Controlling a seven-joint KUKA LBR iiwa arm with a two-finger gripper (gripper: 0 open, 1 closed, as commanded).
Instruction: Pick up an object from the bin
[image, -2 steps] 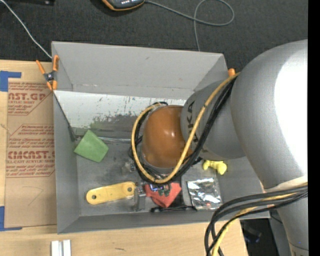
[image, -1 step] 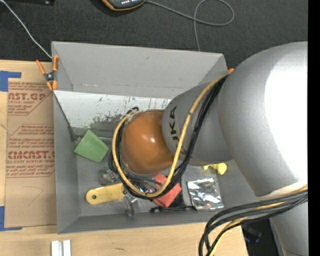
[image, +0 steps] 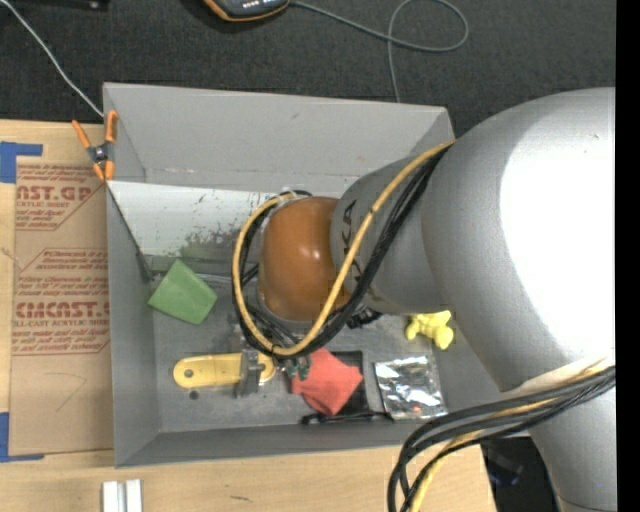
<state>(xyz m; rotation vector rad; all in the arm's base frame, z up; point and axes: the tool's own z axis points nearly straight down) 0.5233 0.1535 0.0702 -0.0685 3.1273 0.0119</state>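
Room in the grey bin (image: 130, 350) is mostly bare floor at lower left, between the green block (image: 183, 292) and the flat yellow piece (image: 205, 372), whose right end meets the tool (image: 255, 368), red crumpled lump (image: 328, 382) just right, can't tell how open it is.

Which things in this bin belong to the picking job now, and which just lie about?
In the job: jaws; yellow flat piece nearest them; grey bin.
Lying about: green block, red lump, foil packet, small yellow toy.
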